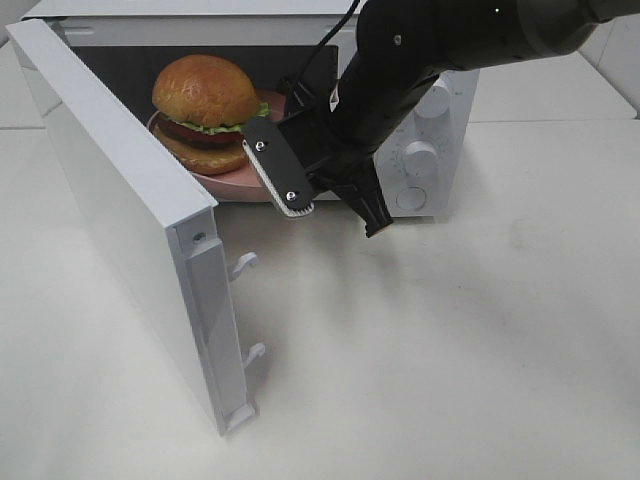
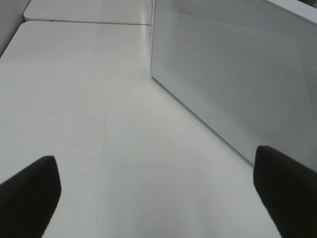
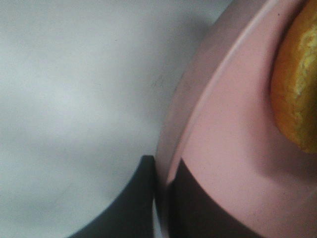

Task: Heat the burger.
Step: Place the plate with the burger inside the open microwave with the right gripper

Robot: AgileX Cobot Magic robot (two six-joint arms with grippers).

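Right wrist, end effector (image 3: 161, 198) at pink plate (image 3: 223, 148) rim, burger (image 3: 297, 84) just beyond

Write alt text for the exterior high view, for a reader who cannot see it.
A burger on a pink plate is held at the front of a white microwave whose door stands open to the left. The black right gripper is at the plate's near rim. The table around is white.
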